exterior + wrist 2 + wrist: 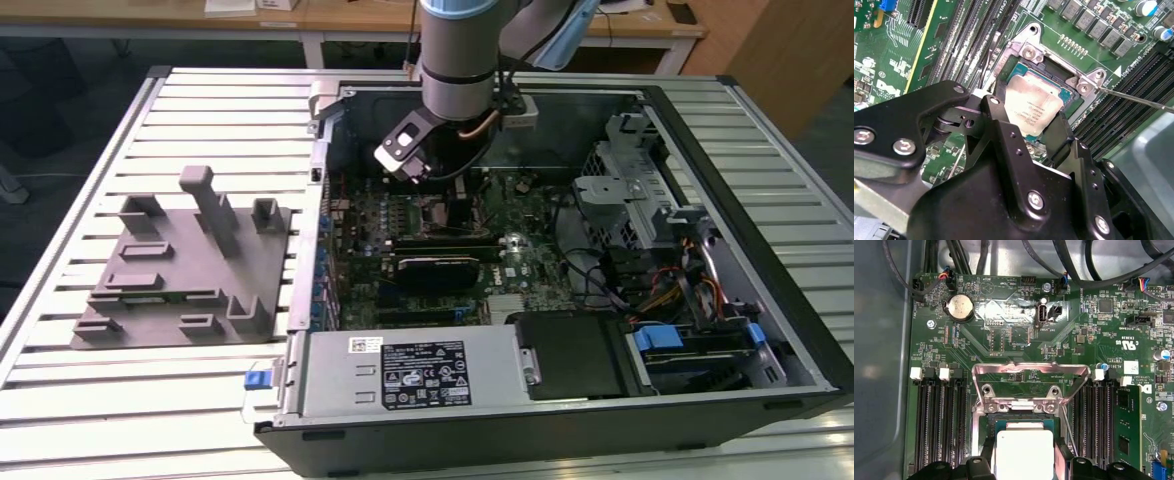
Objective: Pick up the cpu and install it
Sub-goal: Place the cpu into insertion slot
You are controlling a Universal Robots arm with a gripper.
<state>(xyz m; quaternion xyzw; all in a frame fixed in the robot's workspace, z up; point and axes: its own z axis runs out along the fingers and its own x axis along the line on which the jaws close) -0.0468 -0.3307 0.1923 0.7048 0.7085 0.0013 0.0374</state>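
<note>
Slatted metal table (80, 150), open PC case (747, 120) toward the exterior view's right. Gripper (1029, 119) pinches the cpu (1035, 106) by two opposite edges at the socket (1068, 94); seated or not, can't tell. Chip's prob. light, stiff, fragile underneath: edges only.

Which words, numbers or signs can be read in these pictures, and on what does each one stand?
On the cpu, gripped by the tool: faint grey print, too small to read.
On the motherboard: 'INT_USB' beside a port; other white lettering beside its parts, too small to read surely.
On the black label of the grey metal box, exterior view: white print, too small to read.
On the small white label beside it: unreadable.
Nothing else can be quoted with certainty.
</note>
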